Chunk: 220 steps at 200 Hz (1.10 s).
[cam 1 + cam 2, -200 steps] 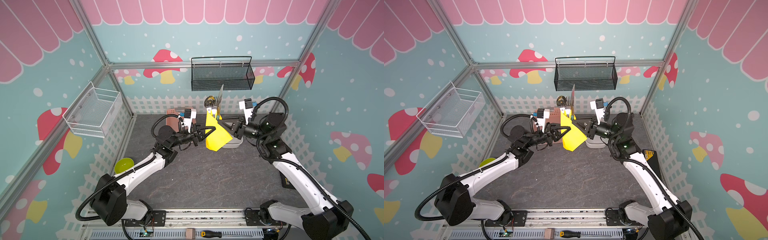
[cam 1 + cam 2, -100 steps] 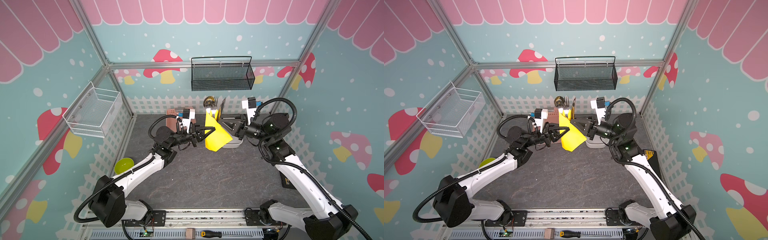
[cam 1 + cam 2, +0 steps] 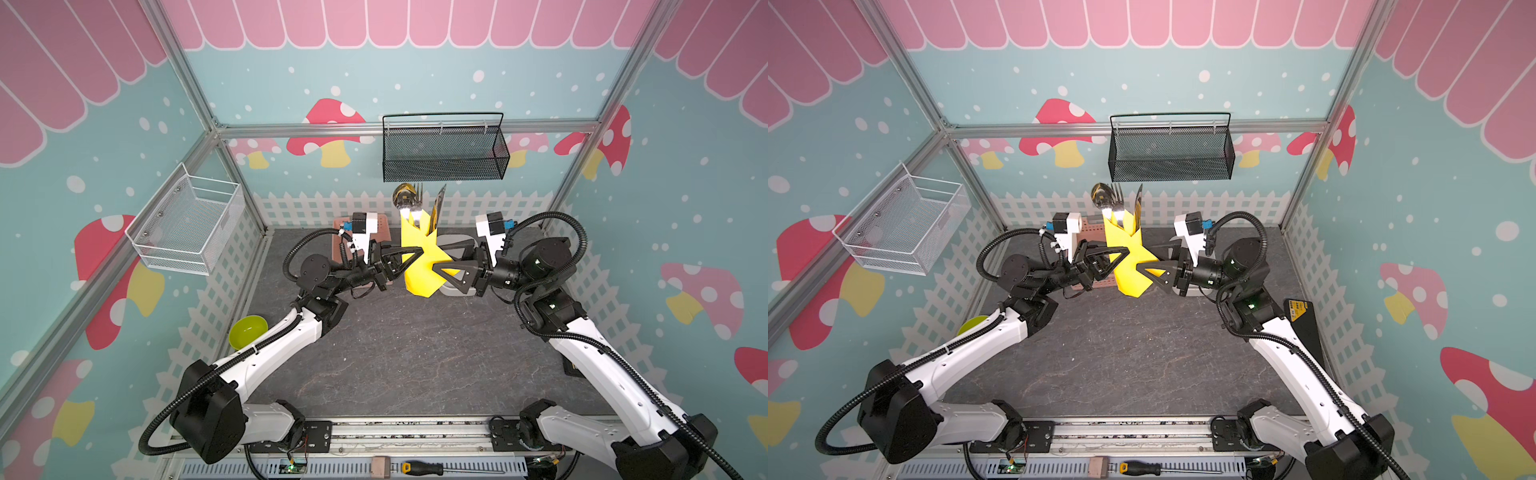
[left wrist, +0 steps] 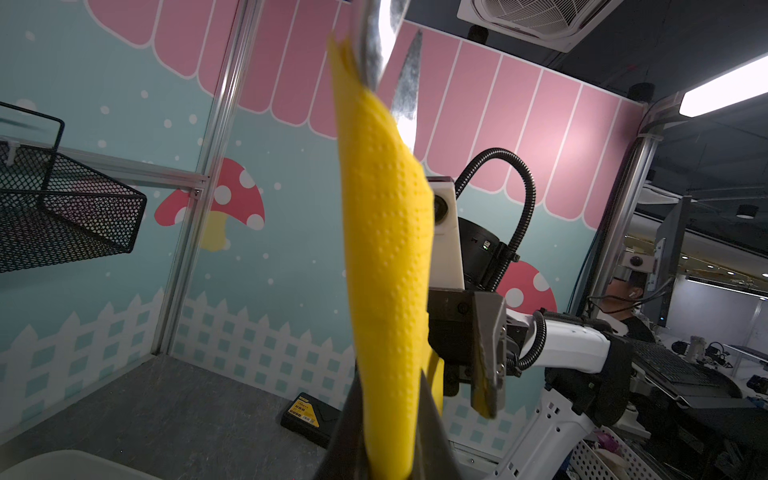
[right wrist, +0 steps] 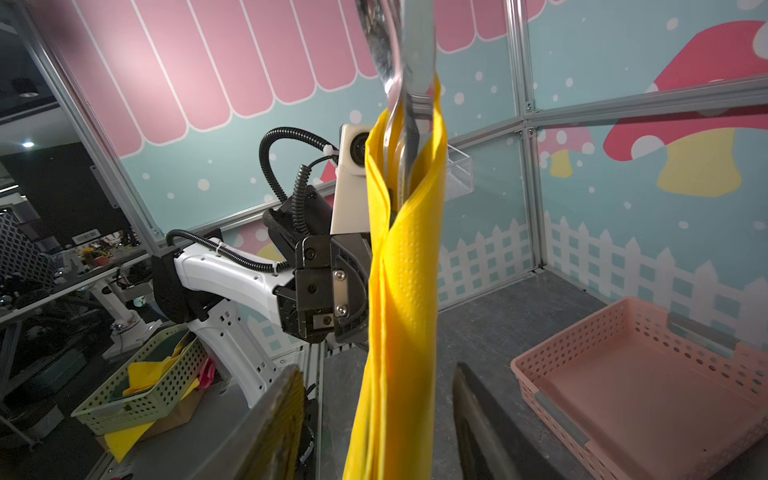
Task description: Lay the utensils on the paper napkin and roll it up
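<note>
Left gripper [image 3: 419, 253] clamped on rolled paper napkin [image 3: 420, 279], held upright below black mesh basket [image 3: 444, 160]. Utensils [image 3: 409, 198] protrude from the top. Right gripper [image 5: 376, 419] jaws wide, straddling the roll, clear of it.

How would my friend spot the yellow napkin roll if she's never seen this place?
Find the black mesh basket hanging on the back wall. Just below it, the left tool pinches a yellow napkin upright in the air. Only it has shiny utensils sticking out the top.
</note>
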### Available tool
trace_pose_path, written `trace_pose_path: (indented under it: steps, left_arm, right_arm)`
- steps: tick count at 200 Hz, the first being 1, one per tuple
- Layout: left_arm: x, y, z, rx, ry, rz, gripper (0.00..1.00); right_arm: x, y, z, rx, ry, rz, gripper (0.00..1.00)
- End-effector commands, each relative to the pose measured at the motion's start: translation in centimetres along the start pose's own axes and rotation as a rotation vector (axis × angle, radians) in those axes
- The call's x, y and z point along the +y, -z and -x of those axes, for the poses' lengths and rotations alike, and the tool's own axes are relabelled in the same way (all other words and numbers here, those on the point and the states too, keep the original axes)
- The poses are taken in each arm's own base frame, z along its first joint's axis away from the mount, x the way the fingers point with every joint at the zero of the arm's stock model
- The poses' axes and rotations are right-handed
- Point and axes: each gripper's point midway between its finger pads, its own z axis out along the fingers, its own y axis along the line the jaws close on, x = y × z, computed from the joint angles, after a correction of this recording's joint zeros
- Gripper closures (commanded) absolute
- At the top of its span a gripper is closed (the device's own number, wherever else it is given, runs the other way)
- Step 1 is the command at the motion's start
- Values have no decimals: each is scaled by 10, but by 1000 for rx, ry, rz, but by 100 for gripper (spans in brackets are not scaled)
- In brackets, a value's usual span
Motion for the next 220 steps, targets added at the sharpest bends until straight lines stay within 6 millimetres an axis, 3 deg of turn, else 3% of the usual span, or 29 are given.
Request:
trace_pose_path:
  steps: [1,76,103,171,199,220]
  left_arm:
    - [-19,0,38,-88,-71,-8,100]
    - [-26,4,68,-175,-95,36,100]
    - [-29,5,77,-201,-105,45,100]
    - [-32,4,88,-232,-98,43,100]
    - [-34,5,90,-240,-92,37,100]
    - [-36,5,92,-243,-93,33,100]
  right_arm:
    - [15,-9,-1,-22,88,66,35]
    - [-9,-11,-3,-141,94,-48,30]
    - [-1,-11,-3,-183,82,8,28]
    - [14,-35,3,-232,80,131,28]
    - [13,-42,4,-233,75,150,33]
    - [14,-44,7,-236,78,156,46]
